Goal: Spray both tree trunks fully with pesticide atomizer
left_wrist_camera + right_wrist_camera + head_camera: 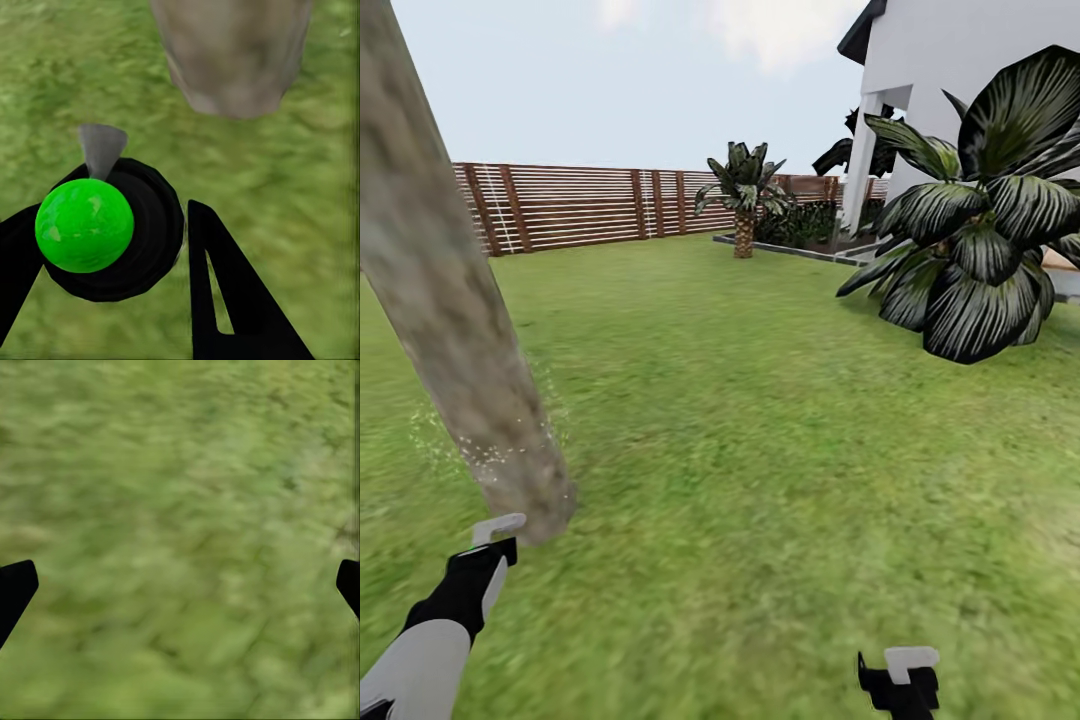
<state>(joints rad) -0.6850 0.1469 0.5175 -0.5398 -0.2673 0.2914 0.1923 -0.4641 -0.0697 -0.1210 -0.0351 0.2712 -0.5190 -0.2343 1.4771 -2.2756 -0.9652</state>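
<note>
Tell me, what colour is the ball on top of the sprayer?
Bright green. The ball on the black atomizer shows best in the left wrist view.

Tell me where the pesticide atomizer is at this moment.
The pesticide atomizer sits between the fingers of the left tool in the left wrist view, its nozzle aimed at the base of the tree trunk, at the left of the head view.
</note>
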